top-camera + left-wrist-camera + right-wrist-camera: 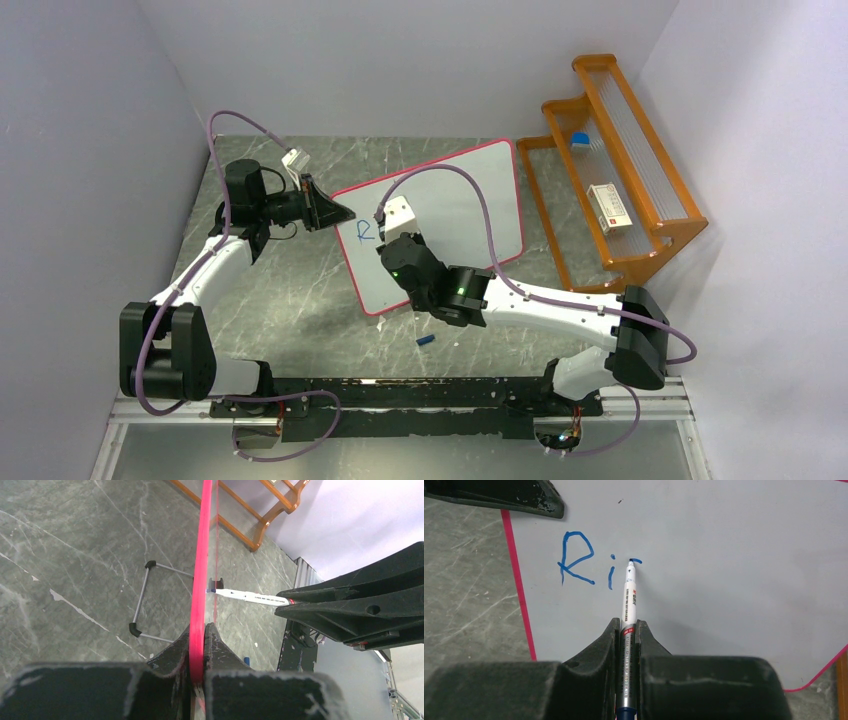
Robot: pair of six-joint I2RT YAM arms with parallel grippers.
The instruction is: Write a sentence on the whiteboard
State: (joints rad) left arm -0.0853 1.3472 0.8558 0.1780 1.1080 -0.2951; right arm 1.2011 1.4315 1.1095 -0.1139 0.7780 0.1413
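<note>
The whiteboard (pixel 470 205) stands tilted on the table, white with a pink-red frame. My left gripper (pixel 338 212) is shut on its left frame edge (pixel 199 630), which runs edge-on between the jaws. My right gripper (pixel 628 625) is shut on a white and silver marker (pixel 629 605). The marker tip touches the board just right of the blue letters "Ri" (pixel 584 562), at a short fresh blue stroke (pixel 636 560). The marker also shows in the left wrist view (pixel 252 598), tip against the board. In the top view only the "R" (pixel 364 232) shows; my right gripper there (pixel 392 228) hides the rest.
An orange wooden rack (pixel 610 165) stands at the right with a white box (pixel 610 207) and a small blue item (pixel 580 139). A blue marker cap (pixel 426 341) lies on the table near my right arm. The board's wire stand (pixel 142 600) rests behind it.
</note>
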